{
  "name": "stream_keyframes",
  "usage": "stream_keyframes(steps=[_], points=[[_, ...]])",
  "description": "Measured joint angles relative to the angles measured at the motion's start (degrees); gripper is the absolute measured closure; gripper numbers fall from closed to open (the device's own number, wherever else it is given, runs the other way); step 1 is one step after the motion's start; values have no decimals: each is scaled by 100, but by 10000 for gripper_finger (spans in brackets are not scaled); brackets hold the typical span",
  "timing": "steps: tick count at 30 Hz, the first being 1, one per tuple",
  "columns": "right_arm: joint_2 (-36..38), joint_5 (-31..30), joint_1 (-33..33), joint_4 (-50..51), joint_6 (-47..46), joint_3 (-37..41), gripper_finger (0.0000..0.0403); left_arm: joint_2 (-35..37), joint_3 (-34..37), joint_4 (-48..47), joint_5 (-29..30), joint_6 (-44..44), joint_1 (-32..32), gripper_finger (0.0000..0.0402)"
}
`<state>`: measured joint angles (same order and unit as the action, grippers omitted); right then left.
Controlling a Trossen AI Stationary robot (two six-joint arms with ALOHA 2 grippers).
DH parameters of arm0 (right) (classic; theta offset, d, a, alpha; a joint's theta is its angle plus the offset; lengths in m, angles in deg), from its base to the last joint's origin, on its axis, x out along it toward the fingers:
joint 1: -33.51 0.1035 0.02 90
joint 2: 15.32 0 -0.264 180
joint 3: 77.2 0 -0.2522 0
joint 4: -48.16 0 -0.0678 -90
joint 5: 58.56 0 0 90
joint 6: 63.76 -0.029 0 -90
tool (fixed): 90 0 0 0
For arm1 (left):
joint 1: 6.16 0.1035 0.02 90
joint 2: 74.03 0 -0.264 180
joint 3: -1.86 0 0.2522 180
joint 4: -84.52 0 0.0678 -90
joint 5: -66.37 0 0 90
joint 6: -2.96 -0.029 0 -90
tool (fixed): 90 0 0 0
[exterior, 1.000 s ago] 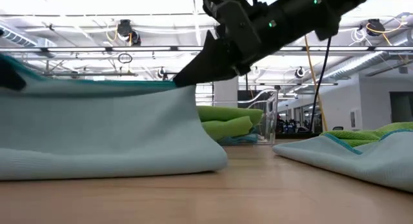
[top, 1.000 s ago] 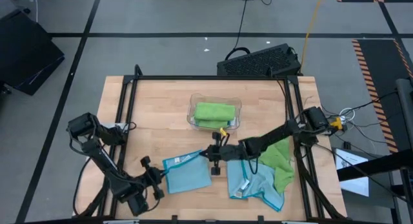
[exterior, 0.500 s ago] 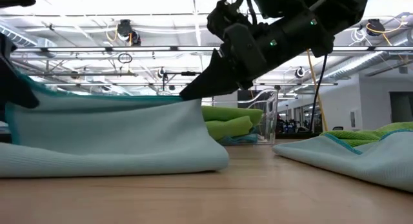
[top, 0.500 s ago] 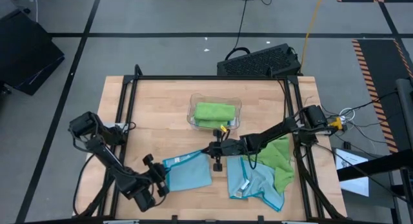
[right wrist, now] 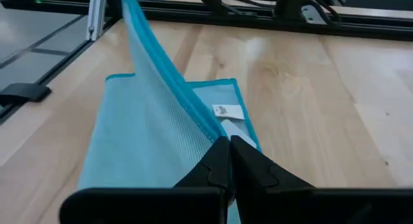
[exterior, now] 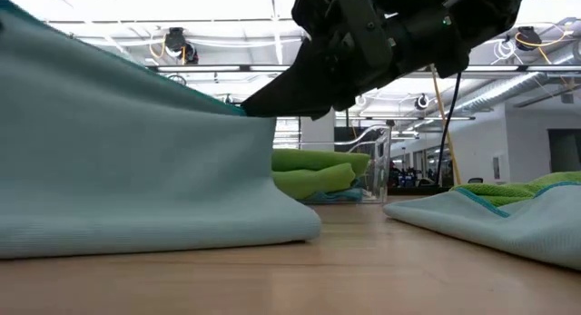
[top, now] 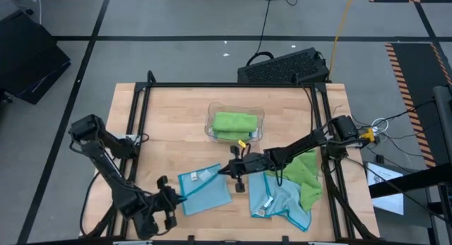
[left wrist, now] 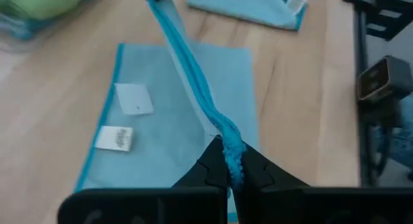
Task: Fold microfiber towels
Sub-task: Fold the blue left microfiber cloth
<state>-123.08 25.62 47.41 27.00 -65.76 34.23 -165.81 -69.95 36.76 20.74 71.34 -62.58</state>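
Note:
A light blue microfiber towel (top: 206,190) lies near the table's front, left of centre, with two white tags (left wrist: 134,99) on its flat layer. One teal-hemmed edge (left wrist: 188,56) of it is raised and stretched between my two grippers. My left gripper (top: 174,198) is shut on that edge's near-left end, my right gripper (top: 226,170) on its far-right end. In the low view the raised cloth (exterior: 136,170) climbs to the left, out of the picture. My left gripper pinches the bunched teal hem (left wrist: 230,150) at the towel's near-left end between its two fingers, slanting down from the near left. That end is lifted clear, and the hem runs taut to the other gripper. My right gripper pinches the hem's other end (right wrist: 215,136) between its two fingertips, coming almost level from the table's right. The end hangs above the table with the cloth sloping down from it (exterior: 259,115) onto the flat layer.
A clear plastic tray (top: 212,129) holding folded lime green towels (top: 234,123) stands behind the work, at the table's middle. A loose heap of green and light blue towels (top: 291,192) lies at the near right. Black frame rails (top: 141,111) run along the table's sides.
My left gripper has risen and tipped, carrying its end of the hem up. In the low view the towel's left end has climbed from mid-height out of the picture's top. The right gripper has stayed in place, and the lower layer has stayed on the table.

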Motion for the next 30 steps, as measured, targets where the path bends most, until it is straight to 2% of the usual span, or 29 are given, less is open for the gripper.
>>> stream_keyframes(steps=[4, 9, 15, 22, 25, 30], points=[[-146, -4, -74, -93, 80, -2, 401, -35, 164, -503, -39, 571, 46, 393], [-404, -22, -126, -255, 73, 0, 401, -93, 663, -376, -534, 1204, 198, 397], [-448, -29, -210, -302, 113, 0, 401, -89, 994, -46, -530, 1261, 267, 386], [-446, -11, -297, -273, 120, -4, 400, -86, 1161, 109, -526, 1169, 344, 394], [-446, -11, -297, -258, 139, -4, 386, -89, 1213, 162, -535, 1196, 355, 378], [-446, -222, -297, -286, 141, -4, 342, -89, 1220, 126, -567, 1302, 387, 348]])
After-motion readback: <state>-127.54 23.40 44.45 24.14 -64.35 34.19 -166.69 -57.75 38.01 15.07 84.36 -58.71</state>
